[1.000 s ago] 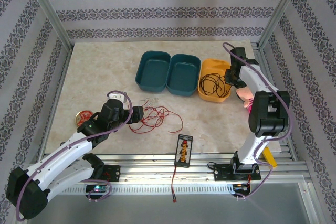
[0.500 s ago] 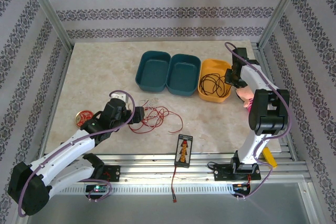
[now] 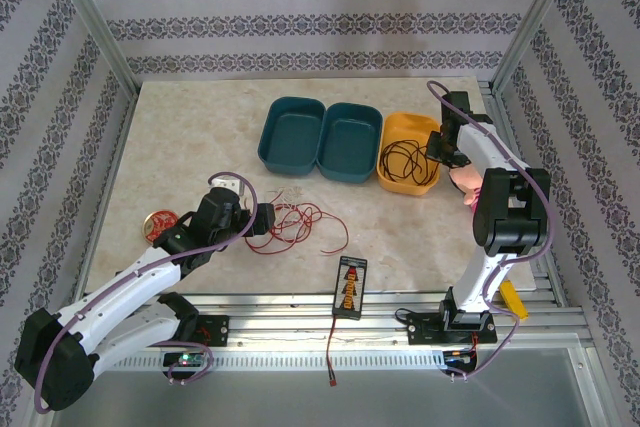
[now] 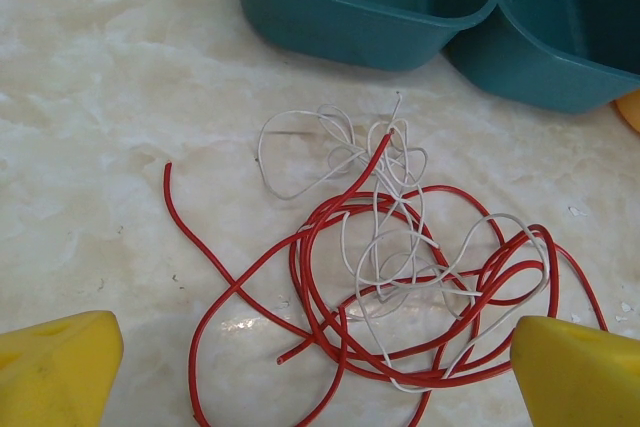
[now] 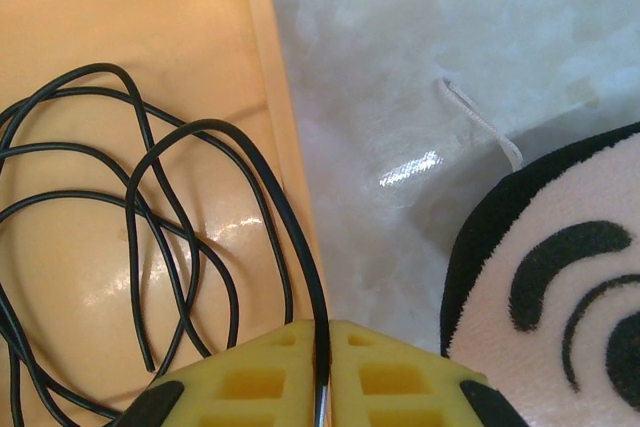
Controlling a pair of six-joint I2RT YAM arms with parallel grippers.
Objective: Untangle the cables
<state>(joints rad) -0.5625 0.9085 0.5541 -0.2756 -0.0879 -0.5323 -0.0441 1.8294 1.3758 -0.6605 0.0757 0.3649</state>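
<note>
Right gripper [image 5: 325, 372] jaws pinch limp black cable [image 5: 300, 247]; left gripper [image 4: 318, 367] jaws open, above light red cable's [image 4: 300, 277] loose 9 o'clock end.

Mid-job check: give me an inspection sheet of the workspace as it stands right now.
Surface: marble-look tabletop, no spills seen.
Job's things: red cable and white cable lie tangled together on the tabletop; black cable lies coiled in the yellow bin.
Clutter: two empty teal bins; black device with its red lead at the near edge; plush toy; round red-gold object.
Hands: left hand open, over the red-white tangle; right hand shut on the black cable at the bin's edge.
Cables: lilac arm cables loop along both arms.
Surroundings: patterned walls, metal frame.
</note>
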